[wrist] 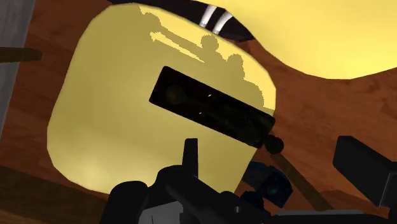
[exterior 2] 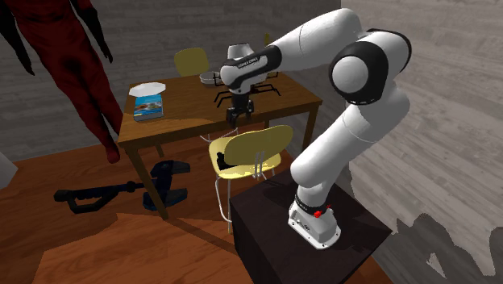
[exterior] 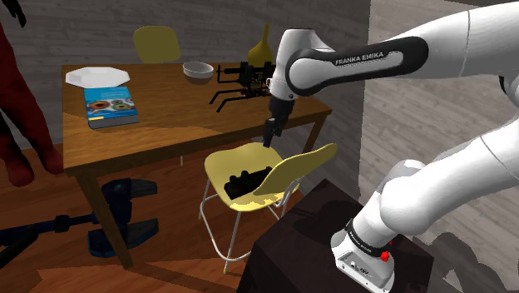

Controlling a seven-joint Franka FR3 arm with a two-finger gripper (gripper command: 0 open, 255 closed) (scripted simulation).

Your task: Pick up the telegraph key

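On yellow chair (exterior: 235, 163), blk telegraph key (exterior: 246, 181), gripper (exterior: 268, 140) above, apart

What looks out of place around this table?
The black telegraph key lies on the yellow chair seat instead of the table, and a dark blue tool lies on the floor beneath it.

Arm (exterior: 453, 179): white with dark joints, climbing from the base, folding at the elbow, reaching toward the shoulder view's left.
Forearm (exterior 2: 310, 36): roughly level, stretched away from the elbow.
Wrist (exterior: 293, 71): bent downward.
Gripper (exterior: 269, 133): black, pointing down, carrying nothing.
Fingers (wrist: 364, 170): spread apart, touching nothing.
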